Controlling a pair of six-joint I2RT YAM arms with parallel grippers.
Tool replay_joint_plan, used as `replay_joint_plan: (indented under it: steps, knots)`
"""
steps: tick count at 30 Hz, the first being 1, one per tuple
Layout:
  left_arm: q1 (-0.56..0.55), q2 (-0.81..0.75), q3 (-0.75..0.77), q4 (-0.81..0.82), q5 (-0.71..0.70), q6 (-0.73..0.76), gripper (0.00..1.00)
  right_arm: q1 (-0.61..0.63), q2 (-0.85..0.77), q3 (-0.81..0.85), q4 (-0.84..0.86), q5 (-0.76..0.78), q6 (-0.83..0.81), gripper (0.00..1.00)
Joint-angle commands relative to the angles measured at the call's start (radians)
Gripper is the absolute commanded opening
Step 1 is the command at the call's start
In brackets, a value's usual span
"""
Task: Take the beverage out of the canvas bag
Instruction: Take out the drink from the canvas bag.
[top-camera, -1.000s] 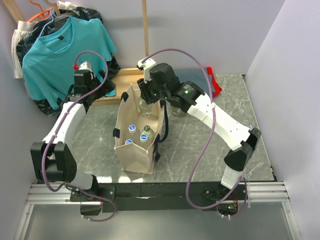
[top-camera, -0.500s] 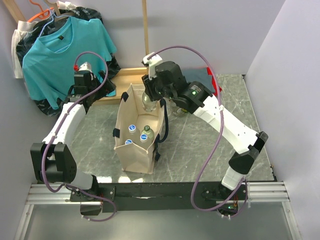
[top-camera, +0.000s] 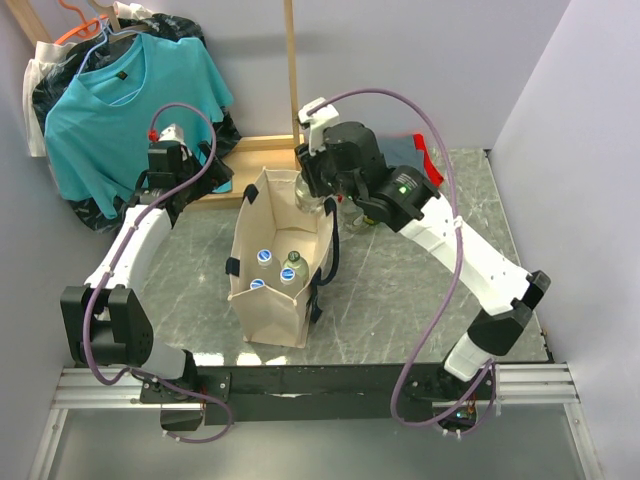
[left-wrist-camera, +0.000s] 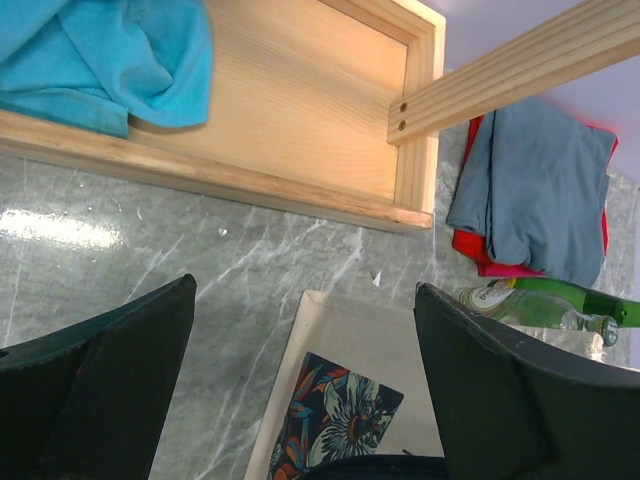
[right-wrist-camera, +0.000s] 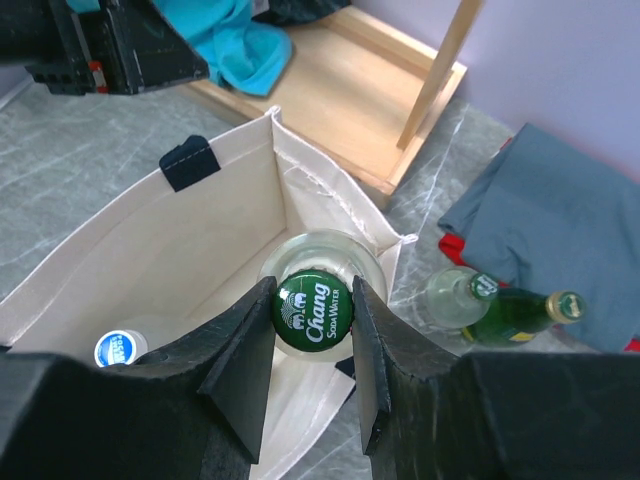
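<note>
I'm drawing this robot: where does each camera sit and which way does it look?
Top external: above and behind, looking down at the table, both arms and the canvas bag.
Left wrist: on the left arm, looking down past the open left end effector at a wooden tray.
Right wrist: on the right arm, looking down into the bag; the right end effector grips a soda bottle.
Shared: both wrist views show a green bottle standing upright.
</note>
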Motion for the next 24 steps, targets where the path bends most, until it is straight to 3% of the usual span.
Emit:
replay_joint_plan:
  steps: [1, 24]
  knots:
    - [-0.008, -0.032, 0.019, 0.042, 0.018, -0.012, 0.96, -0.001, -0.122, 0.037, 0.186, 0.072, -0.042, 0.00]
    - [-0.011, -0.044, 0.003, 0.044, 0.013, -0.015, 0.96, -0.002, -0.246, -0.107, 0.298, 0.296, -0.087, 0.00]
